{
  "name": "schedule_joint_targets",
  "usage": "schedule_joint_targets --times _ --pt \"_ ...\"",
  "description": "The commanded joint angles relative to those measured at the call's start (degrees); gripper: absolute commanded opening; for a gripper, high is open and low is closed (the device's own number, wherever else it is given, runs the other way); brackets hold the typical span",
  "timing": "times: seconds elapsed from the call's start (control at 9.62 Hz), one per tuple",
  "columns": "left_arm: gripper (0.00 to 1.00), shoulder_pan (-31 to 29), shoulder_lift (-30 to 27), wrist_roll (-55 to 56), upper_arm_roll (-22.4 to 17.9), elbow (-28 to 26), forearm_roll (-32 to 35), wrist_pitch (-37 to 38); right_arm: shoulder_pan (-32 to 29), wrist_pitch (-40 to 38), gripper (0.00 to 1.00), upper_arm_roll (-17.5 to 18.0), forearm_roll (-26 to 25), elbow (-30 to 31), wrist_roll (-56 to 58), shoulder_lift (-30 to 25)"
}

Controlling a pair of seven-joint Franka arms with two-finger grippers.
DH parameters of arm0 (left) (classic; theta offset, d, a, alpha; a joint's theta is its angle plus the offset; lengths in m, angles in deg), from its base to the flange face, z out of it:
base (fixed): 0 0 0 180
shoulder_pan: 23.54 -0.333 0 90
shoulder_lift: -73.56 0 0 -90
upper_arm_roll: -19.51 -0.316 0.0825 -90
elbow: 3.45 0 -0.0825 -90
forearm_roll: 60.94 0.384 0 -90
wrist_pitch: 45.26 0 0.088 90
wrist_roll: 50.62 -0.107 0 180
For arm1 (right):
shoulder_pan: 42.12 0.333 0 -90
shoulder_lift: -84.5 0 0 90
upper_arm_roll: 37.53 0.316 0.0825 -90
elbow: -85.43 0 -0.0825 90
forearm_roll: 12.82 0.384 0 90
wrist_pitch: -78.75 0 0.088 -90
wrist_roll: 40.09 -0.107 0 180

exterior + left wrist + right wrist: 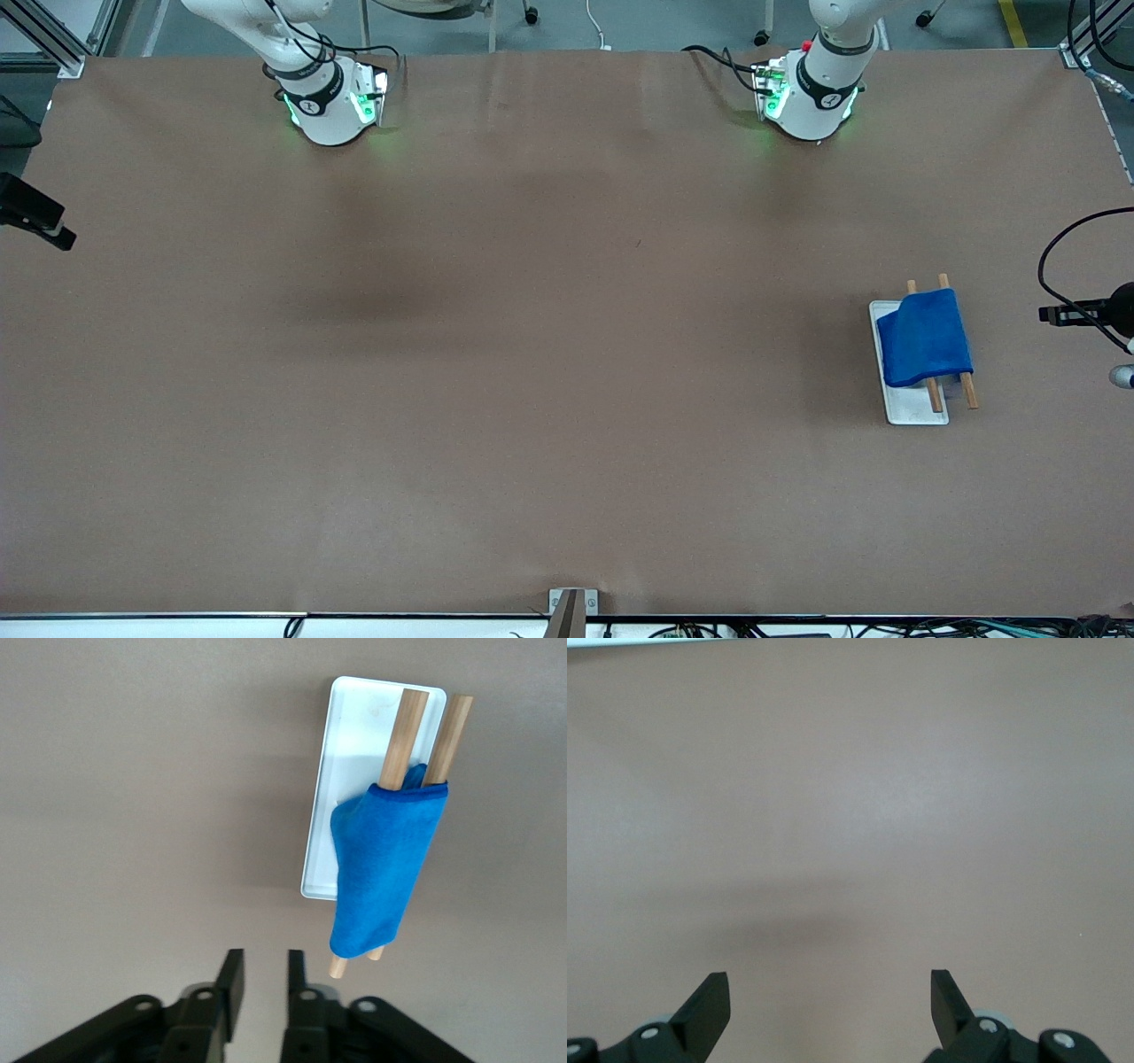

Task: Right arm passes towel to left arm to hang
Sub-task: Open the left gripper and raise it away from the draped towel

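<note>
The blue towel (924,338) hangs draped over two wooden rods (968,388) of a small rack on a white base (912,408), toward the left arm's end of the table. In the left wrist view the towel (385,864) covers both rods (403,726) above the white base (354,718). My left gripper (265,970) is empty, its fingers a narrow gap apart, high over bare table beside the rack. My right gripper (829,988) is wide open and empty over bare table. Both grippers, the right arm's base (328,97) and the left arm's base (811,97) show in the front view.
My left gripper is at the table's edge at the left arm's end, close to the rack. My right gripper (31,217) is at the right arm's end. A small bracket (571,607) is on the near edge.
</note>
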Motion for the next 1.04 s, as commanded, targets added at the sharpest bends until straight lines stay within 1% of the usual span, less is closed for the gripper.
schedule_joint_targets --times 0.0,0.1,0.31,0.52,0.73,0.83,0.94 --pt "1.0 0.0 1.4 -1.7 0.4 2.1 1.1 -0.7 0.4 -2.3 1.0 -0.1 -0.2 1.7 -1.0 -1.0" --pt "1.0 0.6 0.5 -2.2 1.1 3.5 1.2 -0.6 0.2 -2.3 1.0 -0.1 -0.2 1.8 -1.0 -1.1" --pt "1.0 4.7 -3.3 -1.7 1.7 4.0 1.0 -0.6 0.2 -2.3 1.0 -0.1 -0.2 1.8 -1.0 -1.0" --pt "1.0 8.2 -7.3 0.8 4.2 4.9 0.8 -0.6 0.1 -2.2 1.0 -0.2 -0.2 1.8 -1.0 -1.0" --pt "1.0 8.5 -10.2 3.3 9.4 5.0 0.7 -0.6 0.0 -2.2 1.0 -0.3 -0.2 1.8 -0.9 -1.0" --pt "1.0 8.5 -11.5 2.9 11.2 5.0 0.6 -0.6 0.0 -2.1 1.0 -0.4 -0.2 1.8 -0.9 -0.9" --pt "1.0 8.5 -12.3 2.6 13.8 5.0 0.9 -0.6 0.0 -2.1 1.0 -0.4 -0.1 1.8 -0.9 -0.9"
